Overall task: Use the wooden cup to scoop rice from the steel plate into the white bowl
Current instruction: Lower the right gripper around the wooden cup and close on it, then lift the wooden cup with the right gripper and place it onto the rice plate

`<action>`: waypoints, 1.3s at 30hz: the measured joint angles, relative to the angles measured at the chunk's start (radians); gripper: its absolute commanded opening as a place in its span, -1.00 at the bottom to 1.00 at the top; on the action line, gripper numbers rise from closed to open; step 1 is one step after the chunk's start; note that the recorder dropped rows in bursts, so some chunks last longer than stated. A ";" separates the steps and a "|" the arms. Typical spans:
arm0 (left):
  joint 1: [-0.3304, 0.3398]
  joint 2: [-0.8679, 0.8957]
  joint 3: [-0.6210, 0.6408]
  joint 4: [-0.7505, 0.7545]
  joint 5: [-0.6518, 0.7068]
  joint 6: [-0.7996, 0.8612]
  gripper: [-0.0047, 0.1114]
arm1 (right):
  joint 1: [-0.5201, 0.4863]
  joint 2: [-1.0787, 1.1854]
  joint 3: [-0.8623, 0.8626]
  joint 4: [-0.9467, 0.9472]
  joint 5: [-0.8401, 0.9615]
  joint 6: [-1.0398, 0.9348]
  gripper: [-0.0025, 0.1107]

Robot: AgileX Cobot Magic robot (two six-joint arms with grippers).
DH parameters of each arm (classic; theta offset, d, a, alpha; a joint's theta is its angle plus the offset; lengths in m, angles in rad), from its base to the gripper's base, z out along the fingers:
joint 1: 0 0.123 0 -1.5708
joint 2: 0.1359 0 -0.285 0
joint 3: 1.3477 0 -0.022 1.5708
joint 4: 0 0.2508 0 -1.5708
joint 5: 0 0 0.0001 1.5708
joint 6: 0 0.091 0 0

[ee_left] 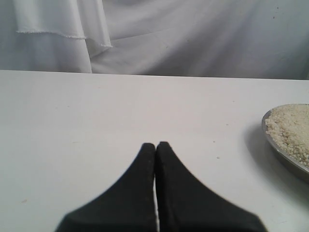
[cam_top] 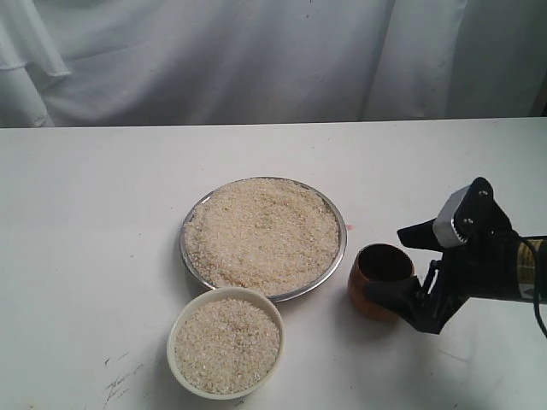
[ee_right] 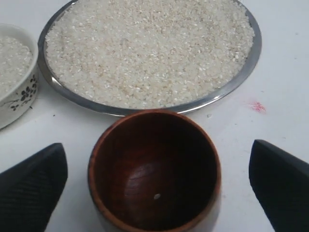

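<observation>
Cup (cam_top: 380, 275), wooden, upright on tabletop (cam_top: 85, 213) just beside steel plate (cam_top: 341, 248) heaped with rice (cam_top: 261, 231). I see right gripper (ee_right: 157, 147), jaws spread either side of it. White bowl (cam_top: 175, 342) near plate, rice-filled. Left gripper (ee_left: 155, 145), jaws pressed together.

Pale beige rice (cam_top: 261, 232) is seen on the silver steel plate (cam_top: 344, 235); the white bowl (ee_right: 19, 96) is marked with a dark floral sprig. The wooden cup (ee_right: 154, 169) is coloured reddish-brown, darker inside.
</observation>
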State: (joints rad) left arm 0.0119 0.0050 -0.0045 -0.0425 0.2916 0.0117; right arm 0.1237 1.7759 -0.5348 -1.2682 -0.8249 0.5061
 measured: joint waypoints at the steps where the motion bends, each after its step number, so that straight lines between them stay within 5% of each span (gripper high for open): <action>1: 0.000 0.000 0.000 0.000 0.000 0.000 -0.92 | 0.008 0.005 0.000 0.000 -0.001 -0.002 0.68; 39: 0.000 0.000 0.000 0.000 0.000 0.000 -0.92 | 0.074 0.020 0.000 0.101 0.151 -0.025 0.68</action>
State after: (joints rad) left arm 0.0119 0.0050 -0.0045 -0.0425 0.2916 0.0117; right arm 0.1979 1.7963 -0.5348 -1.1677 -0.6741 0.4813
